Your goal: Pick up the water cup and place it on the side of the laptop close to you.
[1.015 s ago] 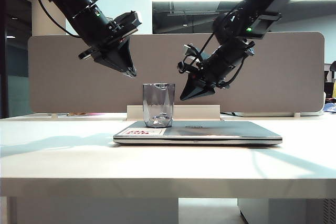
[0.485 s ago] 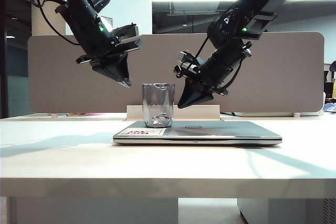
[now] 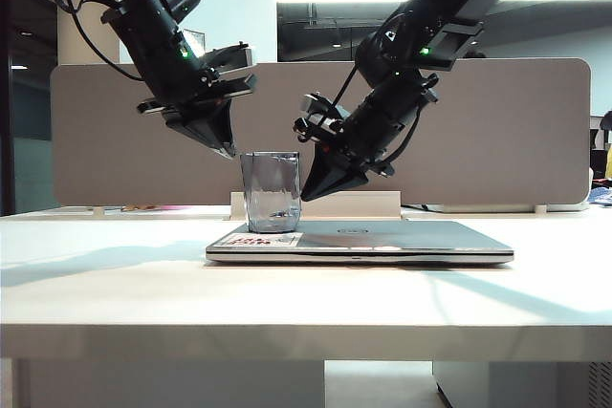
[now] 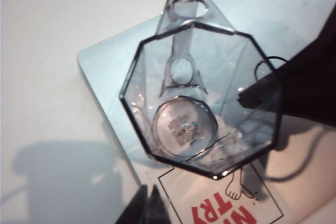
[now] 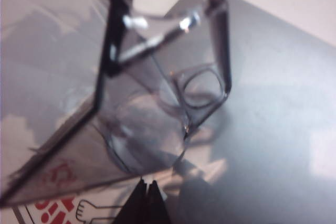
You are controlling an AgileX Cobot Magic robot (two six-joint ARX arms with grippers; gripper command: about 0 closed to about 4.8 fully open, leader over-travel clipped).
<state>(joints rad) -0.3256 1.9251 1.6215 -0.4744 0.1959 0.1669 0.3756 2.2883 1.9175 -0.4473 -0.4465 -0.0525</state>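
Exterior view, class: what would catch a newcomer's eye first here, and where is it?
A see-through grey cup stands on the left end of a closed silver laptop, beside its red-print sticker. Two black arms lean in from above: the right gripper, jaws shut, is at the cup's side, and the left gripper hangs just above it.

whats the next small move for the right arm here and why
Probably back the right end effector off slightly and open it. It is shut, with its tip at the cup's side, so it cannot grip yet. The cup stands upright on the laptop, over the sticker. The left end effector hangs just above the cup's other side, also shut, holding nothing.
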